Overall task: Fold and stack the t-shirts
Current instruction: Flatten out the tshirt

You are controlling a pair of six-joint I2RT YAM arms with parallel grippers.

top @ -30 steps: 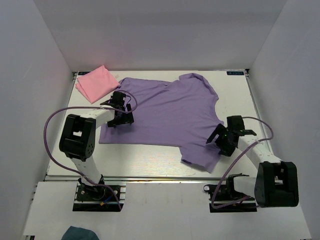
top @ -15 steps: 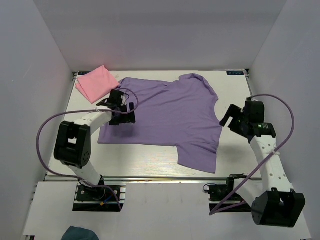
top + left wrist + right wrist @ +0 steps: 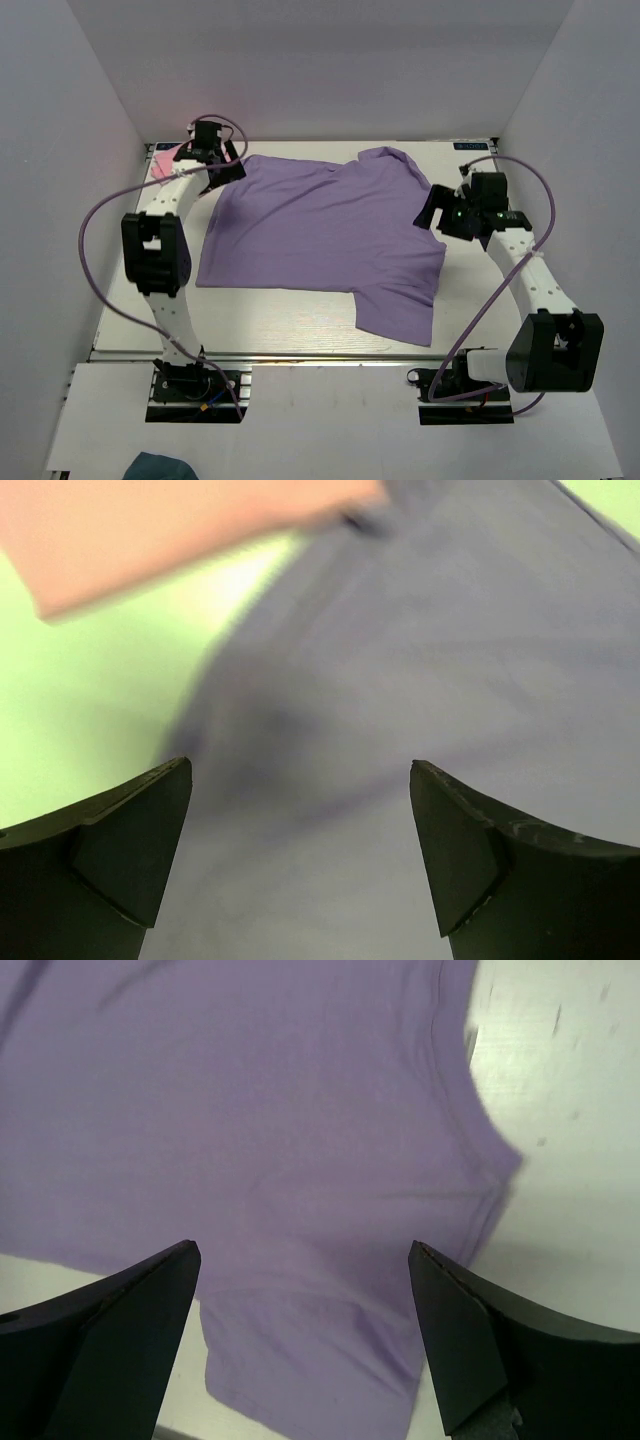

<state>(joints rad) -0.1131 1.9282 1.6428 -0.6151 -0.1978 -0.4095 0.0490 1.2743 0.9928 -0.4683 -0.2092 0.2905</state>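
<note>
**A:** Why's the lavender shirt [image 3: 330, 235] spread flat in the middle while the pink shirt [image 3: 150, 530] sits in the far-left corner?

**B:** Guessing pink's the stack base and lavender's laid out for folding. Left gripper [image 3: 300, 780] hovers over its far-left corner, and right gripper [image 3: 300, 1260] is near the right edge, by the neckline. Both are gaping wide, holding nothing.

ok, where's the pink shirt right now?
Pink shirt: far-left corner of the table, beside the purple shirt. The left arm mostly covers it in the top view; the left wrist view shows it at upper left, past the open fingers.
</note>
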